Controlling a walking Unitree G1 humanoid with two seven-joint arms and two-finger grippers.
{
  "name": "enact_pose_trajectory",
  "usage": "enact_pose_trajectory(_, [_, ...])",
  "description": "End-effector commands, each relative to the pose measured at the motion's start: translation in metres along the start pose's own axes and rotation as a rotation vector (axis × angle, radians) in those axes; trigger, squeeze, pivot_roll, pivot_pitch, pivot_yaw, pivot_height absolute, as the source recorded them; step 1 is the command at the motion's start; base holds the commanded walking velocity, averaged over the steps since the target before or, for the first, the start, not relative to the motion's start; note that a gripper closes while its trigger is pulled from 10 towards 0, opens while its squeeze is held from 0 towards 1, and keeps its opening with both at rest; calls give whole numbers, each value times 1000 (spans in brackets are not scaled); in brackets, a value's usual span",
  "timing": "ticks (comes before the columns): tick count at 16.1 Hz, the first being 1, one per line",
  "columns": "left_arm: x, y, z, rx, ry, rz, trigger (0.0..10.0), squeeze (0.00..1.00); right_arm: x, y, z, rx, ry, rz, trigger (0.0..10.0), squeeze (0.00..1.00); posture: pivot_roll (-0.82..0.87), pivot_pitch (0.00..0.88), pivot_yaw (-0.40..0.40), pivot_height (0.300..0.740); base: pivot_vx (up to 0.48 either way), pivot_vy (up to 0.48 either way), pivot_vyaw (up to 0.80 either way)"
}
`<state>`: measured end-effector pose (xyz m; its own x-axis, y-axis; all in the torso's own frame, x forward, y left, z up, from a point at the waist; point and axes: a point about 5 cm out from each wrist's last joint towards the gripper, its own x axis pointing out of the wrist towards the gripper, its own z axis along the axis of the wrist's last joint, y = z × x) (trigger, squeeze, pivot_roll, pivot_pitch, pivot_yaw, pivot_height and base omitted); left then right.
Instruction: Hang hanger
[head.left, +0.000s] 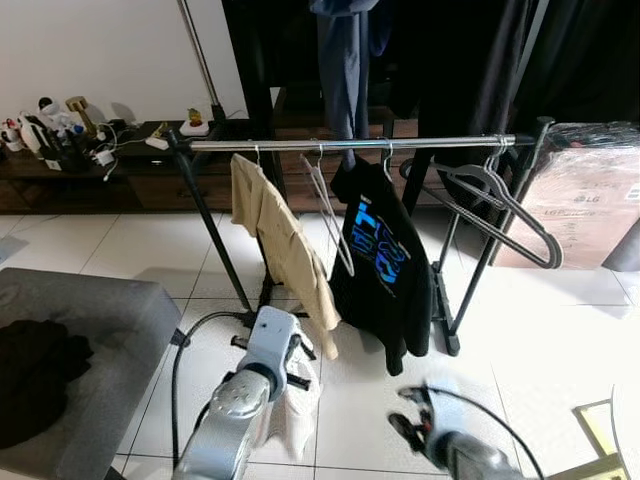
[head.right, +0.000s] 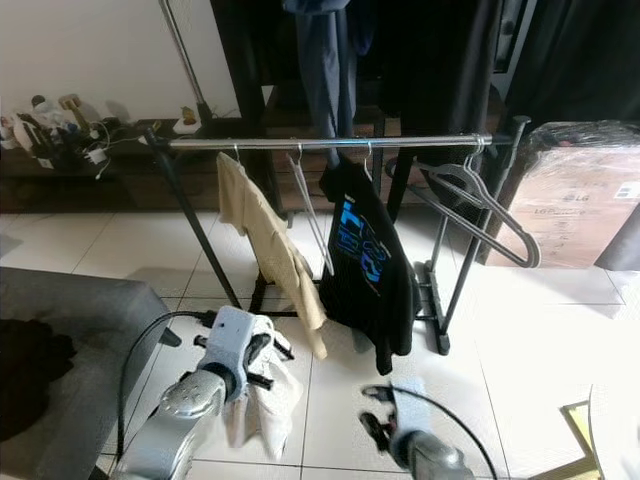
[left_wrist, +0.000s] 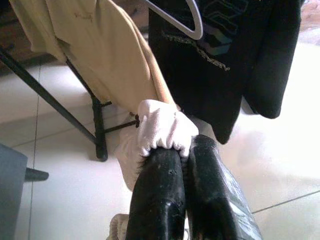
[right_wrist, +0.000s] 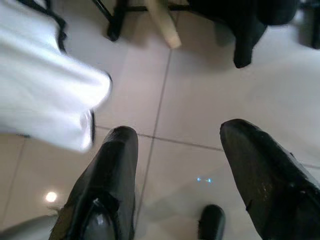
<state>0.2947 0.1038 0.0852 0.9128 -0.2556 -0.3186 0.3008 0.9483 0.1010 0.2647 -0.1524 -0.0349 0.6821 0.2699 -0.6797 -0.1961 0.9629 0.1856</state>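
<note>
Left tool (left_wrist: 182, 150) pinched tight on white garment (left_wrist: 162, 127), low before clothes rail (head.left: 350, 144). Right tool (right_wrist: 185, 155) spread wide, empty, over floor tiles. Empty white hanger (head.left: 328, 215) hangs on rail between beige shirt (head.left: 285, 245) and black T-shirt (head.left: 385, 270). Cloth soft, limp, light; likely better gripped near collar.

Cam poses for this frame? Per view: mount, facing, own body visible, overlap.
Left/right eye: head, facing forward-down at clothes rack; both silver arms show.
Left wrist: along left claw, shut on white cloth, toward beige shirt.
Right wrist: along open right claw, at floor tiles.
Shared: black T-shirt, beige shirt.
</note>
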Motion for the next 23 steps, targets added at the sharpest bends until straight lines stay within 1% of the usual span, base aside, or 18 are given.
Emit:
enact_pose_trajectory(1, [2,1,-2,-15,32,14,10000,0,3,7,13,29,-38,49,10000,0,-127,131,41,740,0,0,0])
enact_pose_trajectory(2, [5,0,-2,-43,51,23,10000,0,6,19,39,59,-124,147,10000,0,-130,133,43,740,0,0,0])
enact_pose_trajectory(3, [7,-1,-2,-87,66,22,10000,0,2,21,51,78,-202,245,10000,0,-134,134,45,740,0,0,0])
enact_pose_trajectory(4, [8,-4,-1,-132,69,7,10000,0,-23,26,71,73,-319,351,10000,0,-137,133,47,740,0,0,0])
enact_pose_trajectory(5, [8,-5,0,-137,67,2,10000,0,-39,35,82,50,-353,391,10000,0,-134,132,47,740,0,0,0])
enact_pose_trajectory(6, [9,-6,1,-129,64,-3,10000,0,-52,47,98,4,-353,383,10000,0,-130,133,47,740,0,0,0])
enact_pose_trajectory(7, [10,-7,3,-145,55,-5,10000,0,-41,47,104,-19,-332,325,10000,0,-131,131,47,740,0,0,0])
enact_pose_trajectory(9, [12,-6,8,-162,36,3,10000,0,-31,41,101,-49,-310,263,10000,0,-123,128,48,740,0,0,0])
enact_pose_trajectory(10, [14,-4,14,-195,21,21,10000,0,-36,35,101,-53,-296,185,10000,0,-126,126,48,740,0,0,0])
enact_pose_trajectory(11, [17,-3,20,-247,12,41,10000,0,-44,37,105,-39,-289,153,10000,0,-129,125,49,740,0,0,0])
enact_pose_trajectory(13, [22,-5,30,-334,-7,49,10000,0,-48,46,108,-50,-266,171,10000,0,-128,123,50,740,0,0,0])
enact_pose_trajectory(14, [24,-8,41,-386,-53,32,10000,0,-44,49,106,-71,-253,175,10000,0,-131,123,51,740,0,0,0])
enact_pose_trajectory(15, [26,-12,49,-417,-85,23,10000,0,-40,48,103,-42,-258,170,10000,0,-128,123,52,740,0,0,0])
enact_pose_trajectory(17, [27,-23,54,-484,-77,-24,10000,0,-42,50,110,3,-287,181,10000,0,-130,121,53,740,0,0,0])
enact_pose_trajectory(18, [27,-28,57,-505,-75,-46,10000,0,-45,54,114,-7,-292,199,10000,0,-132,119,54,740,0,0,0])
enact_pose_trajectory(20, [29,-32,64,-545,-82,-57,10000,0,-51,62,117,-33,-289,245,10000,0,-140,114,55,740,0,0,0])
enact_pose_trajectory(21, [30,-32,68,-568,-83,-43,10000,0,-49,58,116,-79,-277,171,10000,0,-142,114,56,740,0,0,0])
enact_pose_trajectory(23, [32,-34,69,-573,-77,-38,10000,0,-50,60,119,-70,-294,154,10000,0,-146,110,60,740,0,0,0])
